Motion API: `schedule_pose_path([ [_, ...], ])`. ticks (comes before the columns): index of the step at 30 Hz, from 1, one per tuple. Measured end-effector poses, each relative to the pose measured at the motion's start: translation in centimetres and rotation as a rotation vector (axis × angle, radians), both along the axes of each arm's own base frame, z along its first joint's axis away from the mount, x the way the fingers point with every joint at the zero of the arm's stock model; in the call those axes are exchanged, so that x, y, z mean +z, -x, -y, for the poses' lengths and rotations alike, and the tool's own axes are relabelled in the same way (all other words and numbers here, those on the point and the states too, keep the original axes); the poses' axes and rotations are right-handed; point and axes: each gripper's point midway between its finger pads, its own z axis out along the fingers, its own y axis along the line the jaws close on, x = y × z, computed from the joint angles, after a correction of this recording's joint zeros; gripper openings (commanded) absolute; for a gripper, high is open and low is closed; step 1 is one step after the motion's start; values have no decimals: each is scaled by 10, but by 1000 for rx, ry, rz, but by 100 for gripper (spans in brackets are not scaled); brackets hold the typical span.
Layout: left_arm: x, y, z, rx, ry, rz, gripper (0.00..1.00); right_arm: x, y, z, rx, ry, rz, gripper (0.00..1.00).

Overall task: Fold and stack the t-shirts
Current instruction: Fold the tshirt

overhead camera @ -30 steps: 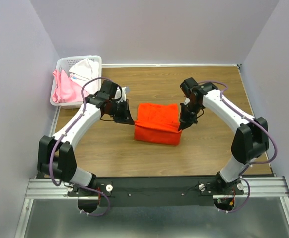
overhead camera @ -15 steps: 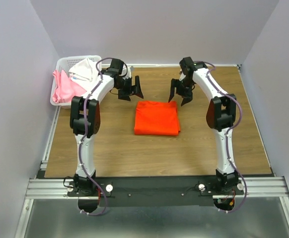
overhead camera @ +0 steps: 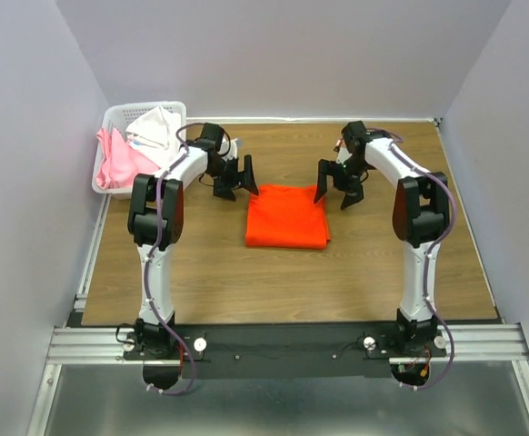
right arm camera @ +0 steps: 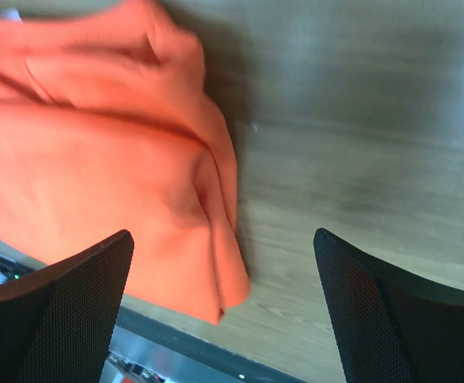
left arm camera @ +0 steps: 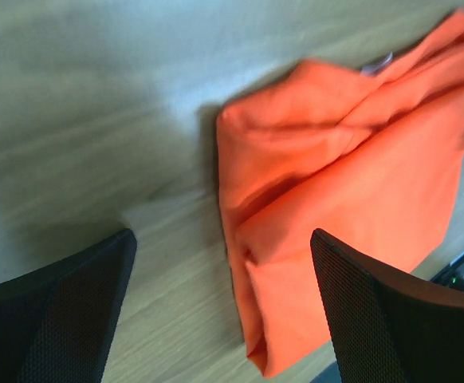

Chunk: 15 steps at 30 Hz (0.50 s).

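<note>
- The orange t-shirt (overhead camera: 286,216) is lying folded into a rectangle at the middle of the wooden table (overhead camera: 383,263).
- The left gripper (overhead camera: 237,187) is hovering just beside the shirt's far left corner; its jaws are standing wide apart, holding nothing.
- The right gripper (overhead camera: 334,195) is hovering beside the far right corner; its jaws are likewise spread wide and empty.
- A pink t-shirt (overhead camera: 116,162) and a white t-shirt (overhead camera: 155,127) are lying in the white basket (overhead camera: 114,116) at the table's far left corner; the pink one is draping over the rim.

3 t-shirts show: 1 orange t-shirt (overhead camera: 286,217) at centre frame, 1 pink t-shirt (overhead camera: 117,162) and 1 white t-shirt (overhead camera: 155,127) at upper left. 1 basket (overhead camera: 130,113) there. 2 grippers: left gripper (overhead camera: 235,180), right gripper (overhead camera: 337,186).
</note>
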Motion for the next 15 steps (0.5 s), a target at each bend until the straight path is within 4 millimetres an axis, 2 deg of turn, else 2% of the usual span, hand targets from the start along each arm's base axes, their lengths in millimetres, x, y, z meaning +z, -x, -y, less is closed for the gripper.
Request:
schedule_pose_path([
  [9, 2, 39, -2, -78, 39, 9, 98, 5, 29, 7, 24, -65, 32, 100],
  [15, -3, 59, 2, -120, 66, 3, 93, -7, 48, 5, 31, -102, 17, 100],
])
